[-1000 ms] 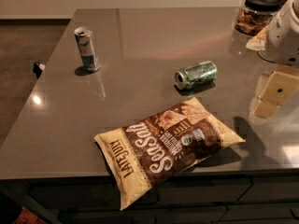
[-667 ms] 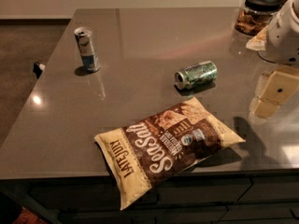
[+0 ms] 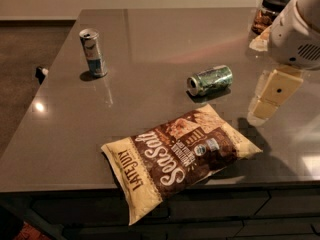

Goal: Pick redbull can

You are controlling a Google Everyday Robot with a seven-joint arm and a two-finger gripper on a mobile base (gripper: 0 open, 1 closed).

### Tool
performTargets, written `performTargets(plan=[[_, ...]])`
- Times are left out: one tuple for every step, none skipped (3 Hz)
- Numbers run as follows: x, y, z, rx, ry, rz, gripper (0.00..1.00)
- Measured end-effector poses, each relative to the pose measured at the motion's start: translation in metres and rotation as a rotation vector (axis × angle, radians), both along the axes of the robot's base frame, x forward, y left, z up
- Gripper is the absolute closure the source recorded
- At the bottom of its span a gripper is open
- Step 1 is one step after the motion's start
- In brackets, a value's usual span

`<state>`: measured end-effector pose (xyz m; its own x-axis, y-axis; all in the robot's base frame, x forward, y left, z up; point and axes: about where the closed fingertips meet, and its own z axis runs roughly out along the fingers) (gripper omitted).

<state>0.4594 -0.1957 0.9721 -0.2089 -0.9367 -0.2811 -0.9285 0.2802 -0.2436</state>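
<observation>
The redbull can, slim, silver and blue with an open silver top, stands upright at the far left of the grey table. My gripper, cream-coloured under a white arm housing, hangs over the table's right side, far from the can and empty. A fatter green-patterned can lies on its side between the two, nearer to the gripper.
A brown and yellow chip bag lies at the front edge and overhangs it. A glass jar with a black lid stands at the back right, behind the arm. The floor drops away left of the table.
My gripper has shifted slightly to the left. The cans and the bag have not moved.
</observation>
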Motion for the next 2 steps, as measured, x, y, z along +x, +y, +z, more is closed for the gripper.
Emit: performTargets(plan=[[0.025,0.016,-0.003,0.060,-0.007,-0.012,0.00],[0.064,0.041,0.000,0.148,-0.017,-0.030,0.00]])
